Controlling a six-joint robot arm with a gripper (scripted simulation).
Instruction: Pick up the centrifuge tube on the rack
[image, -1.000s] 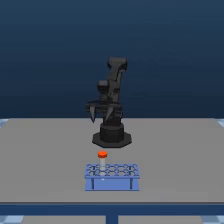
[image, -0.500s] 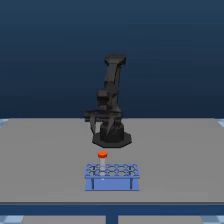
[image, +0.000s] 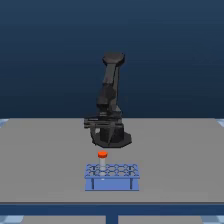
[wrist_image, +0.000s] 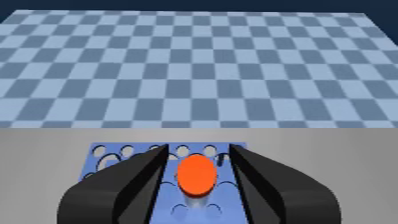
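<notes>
The light-blue rack (image: 112, 183) stands on the grey table in front of the arm's base. The centrifuge tube (image: 102, 156) stands upright in a hole on the rack's far side, toward the exterior view's left, its orange-red cap on top. My gripper (image: 96, 140) hangs just behind and above the cap, apart from it. In the wrist view the two dark fingers (wrist_image: 133, 182) stand spread, and the orange cap (wrist_image: 196, 174) shows in the gap between them over the rack (wrist_image: 107, 156). The gripper (wrist_image: 197, 150) is open and holds nothing.
The black arm base (image: 114, 138) sits on the grey table (image: 45, 160) behind the rack. The table's front edge runs just below the rack in the exterior view. A blue checkered floor (wrist_image: 195, 65) lies beyond the table.
The arm has folded forward and down over the two earlier frames. The gripper has dropped from well above the table to just over the tube's cap. Tube and rack have not moved.
</notes>
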